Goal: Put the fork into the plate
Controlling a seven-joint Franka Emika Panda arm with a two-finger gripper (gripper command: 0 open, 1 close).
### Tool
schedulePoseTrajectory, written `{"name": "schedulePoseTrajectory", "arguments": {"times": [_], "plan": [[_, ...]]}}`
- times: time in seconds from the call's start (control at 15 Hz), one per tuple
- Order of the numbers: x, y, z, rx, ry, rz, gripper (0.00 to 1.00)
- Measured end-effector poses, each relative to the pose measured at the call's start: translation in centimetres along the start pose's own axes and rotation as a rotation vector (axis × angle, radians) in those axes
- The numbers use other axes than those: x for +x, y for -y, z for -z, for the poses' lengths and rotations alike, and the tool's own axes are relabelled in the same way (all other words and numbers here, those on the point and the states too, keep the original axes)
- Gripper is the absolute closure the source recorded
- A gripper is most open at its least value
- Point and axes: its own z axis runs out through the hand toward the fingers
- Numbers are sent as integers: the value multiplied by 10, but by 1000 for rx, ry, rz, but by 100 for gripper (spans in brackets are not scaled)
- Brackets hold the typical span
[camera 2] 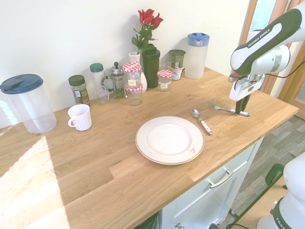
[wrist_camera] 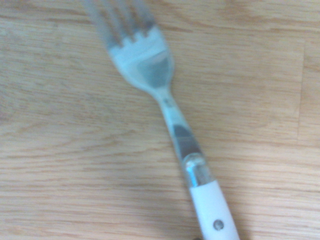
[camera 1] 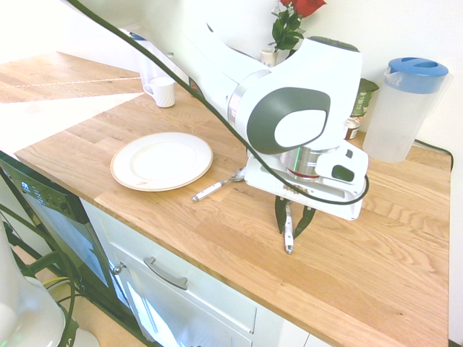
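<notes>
Pincer (camera 1: 291,219) nearly closed around the fork (camera 1: 289,233) lying flat on the countertop (camera 1: 217,224).

Between the tool (camera 1: 291,219) and the plate (camera 1: 161,160) the worktop (camera 1: 217,224) is bare wood except for the spoon (camera 1: 218,186), which lies across that stretch just beside the plate's rim. The fork (camera 2: 228,109) lies flat near the worktop's front corner, with bare wood on all sides of it. The front strip of the worktop, ahead of the plate, is free. Along the back wall stand jars (camera 2: 134,87), a vase of roses (camera 2: 148,47) and a blue-lidded jug (camera 2: 197,55), well apart from the plate. The white mug (camera 2: 79,117) and the dark-lidded jug (camera 2: 28,102) stand far to the side.
</notes>
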Motion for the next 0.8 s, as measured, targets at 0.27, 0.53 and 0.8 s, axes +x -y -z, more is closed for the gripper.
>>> {"name": "schedulePoseTrajectory", "arguments": {"times": [0.27,0.53,0.8], "plan": [[0,1,0,1,0,1,100],[1,12,5,26,-6,-1,100],[11,21,31,72,-40,-19,100]]}}
